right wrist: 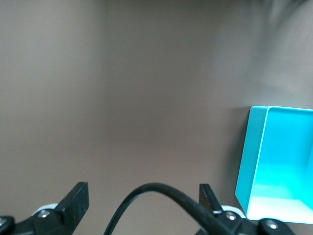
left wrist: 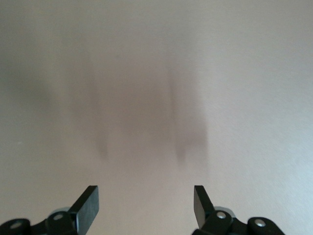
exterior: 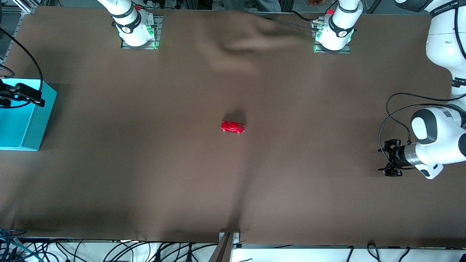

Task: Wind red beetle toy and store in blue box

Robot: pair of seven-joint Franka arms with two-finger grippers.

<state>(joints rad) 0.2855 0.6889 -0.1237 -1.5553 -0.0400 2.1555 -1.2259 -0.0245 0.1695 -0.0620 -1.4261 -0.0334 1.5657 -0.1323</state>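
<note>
- Mid-tabletop: red beetle toy [exterior: 232, 127] sits free.
- Left gripper [exterior: 388, 158], near its end edge, gapes empty.
- Right gripper [exterior: 16, 95], spread empty, hangs over blue box [exterior: 32, 125].
- I'd pinch the toy's flanks squarely.

Robotics lab: brown-clothed table [exterior: 145, 163], bolted arm bases [exterior: 138, 34], loose cables [exterior: 109, 251], aluminium framing [exterior: 25, 7].

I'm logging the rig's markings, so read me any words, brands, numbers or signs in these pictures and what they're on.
Dark lettering on the white arm casing at the left arm's end: too blurred to read.
Round dark emblems on both arm bases: no readable text.
Red beetle toy, blue box: no markings seen.
</note>
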